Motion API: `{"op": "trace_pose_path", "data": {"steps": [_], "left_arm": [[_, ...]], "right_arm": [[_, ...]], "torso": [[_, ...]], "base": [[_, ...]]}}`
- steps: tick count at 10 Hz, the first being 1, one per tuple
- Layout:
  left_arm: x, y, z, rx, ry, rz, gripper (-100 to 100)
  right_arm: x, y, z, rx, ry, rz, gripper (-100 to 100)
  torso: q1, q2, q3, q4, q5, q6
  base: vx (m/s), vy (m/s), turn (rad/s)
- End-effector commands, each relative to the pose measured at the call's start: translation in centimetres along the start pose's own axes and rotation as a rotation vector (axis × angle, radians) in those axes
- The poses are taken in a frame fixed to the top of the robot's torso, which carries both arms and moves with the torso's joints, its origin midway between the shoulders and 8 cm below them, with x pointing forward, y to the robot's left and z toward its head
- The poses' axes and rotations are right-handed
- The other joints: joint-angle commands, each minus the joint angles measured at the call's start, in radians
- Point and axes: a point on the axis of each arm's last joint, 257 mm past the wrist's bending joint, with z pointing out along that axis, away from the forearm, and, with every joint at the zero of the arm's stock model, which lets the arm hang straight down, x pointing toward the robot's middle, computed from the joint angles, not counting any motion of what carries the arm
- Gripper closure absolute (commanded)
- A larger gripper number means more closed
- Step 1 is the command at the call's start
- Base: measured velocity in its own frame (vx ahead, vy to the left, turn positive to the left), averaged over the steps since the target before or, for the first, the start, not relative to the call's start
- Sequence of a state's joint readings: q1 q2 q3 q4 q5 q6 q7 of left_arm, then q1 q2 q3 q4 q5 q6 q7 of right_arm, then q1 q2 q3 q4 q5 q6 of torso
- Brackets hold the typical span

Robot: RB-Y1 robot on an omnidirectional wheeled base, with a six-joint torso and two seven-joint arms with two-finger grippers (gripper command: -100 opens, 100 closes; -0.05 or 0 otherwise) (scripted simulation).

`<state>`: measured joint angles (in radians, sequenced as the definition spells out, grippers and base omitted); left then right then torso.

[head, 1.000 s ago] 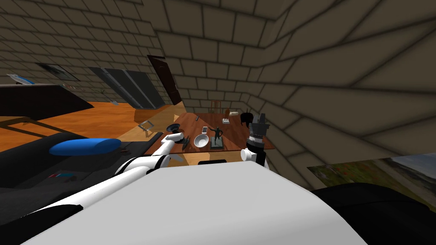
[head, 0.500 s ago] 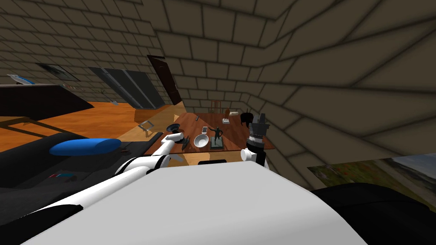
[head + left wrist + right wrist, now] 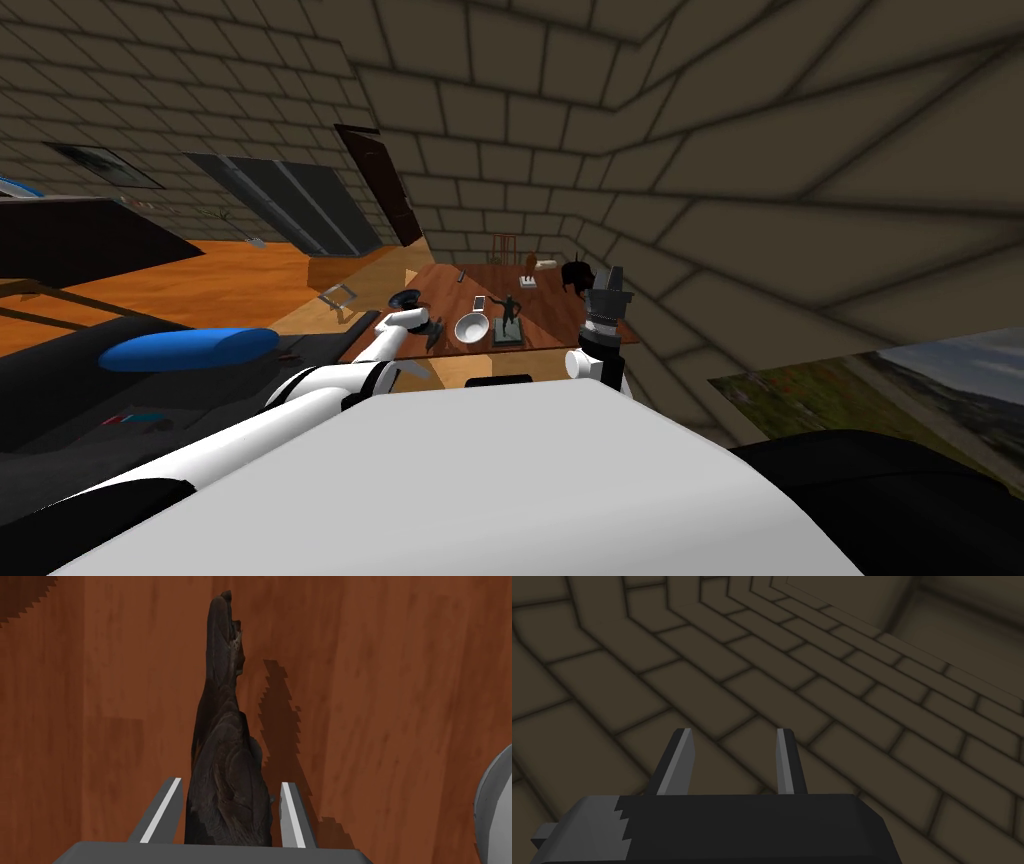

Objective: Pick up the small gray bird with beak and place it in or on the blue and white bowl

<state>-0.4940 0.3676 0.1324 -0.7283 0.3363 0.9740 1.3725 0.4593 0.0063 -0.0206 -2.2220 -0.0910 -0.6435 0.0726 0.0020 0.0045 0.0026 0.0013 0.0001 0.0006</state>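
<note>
Straddling the dark bird [image 3: 225, 741] on the table [image 3: 400, 701] with the left claw [image 3: 230, 781]: the grasp step is in hand.
Its fingers are spread, one on each side of the bird's body with thin slivers of table between, so I judge nothing is pinched yet. The next move calls for closing firmly, lifting straight up, then a short carry to the pale bowl [image 3: 472, 328] just beside. The left arm reaches forward over the table's near edge, hand pointing down. The right arm stands raised at the table's right side, its right claw [image 3: 732, 730] spread and empty.
</note>
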Motion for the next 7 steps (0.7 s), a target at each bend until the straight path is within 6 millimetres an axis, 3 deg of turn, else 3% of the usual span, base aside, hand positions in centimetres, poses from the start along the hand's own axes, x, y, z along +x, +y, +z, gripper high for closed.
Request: {"op": "trace_pose_path", "data": {"steps": [1,2,4,7], "left_arm": [[2.1,-0.6,-1.2,-0.025,0.041,-0.066,100],[2.1,-0.6,-1.2,-0.025,0.041,-0.066,100],[2.8,-3.0,-2.4,-0.048,0.065,-0.167,100],[1.1,-6.9,-3.0,-0.060,0.059,-0.300,100]], "right_arm": [[0.0,0.0,0.0,0.000,0.000,0.000,0],[0.0,0.0,0.0,0.000,0.000,0.000,0],[0.0,0.0,0.0,0.000,0.000,0.000,0],[0.0,0.0,0.0,0.000,0.000,0.000,0]], "torso": [[0.000,0.000,0.000,0.000,0.000,0.000],[0.000,0.006,0.003,0.001,0.001,0.001],[0.003,0.006,0.004,0.002,0.001,-0.001],[0.010,0.004,0.002,0.001,0.003,-0.003]], "base": [[-0.197,0.047,-0.345],[-0.165,0.054,-0.140],[-0.134,0.083,-0.302],[-0.101,0.133,-0.288]]}}
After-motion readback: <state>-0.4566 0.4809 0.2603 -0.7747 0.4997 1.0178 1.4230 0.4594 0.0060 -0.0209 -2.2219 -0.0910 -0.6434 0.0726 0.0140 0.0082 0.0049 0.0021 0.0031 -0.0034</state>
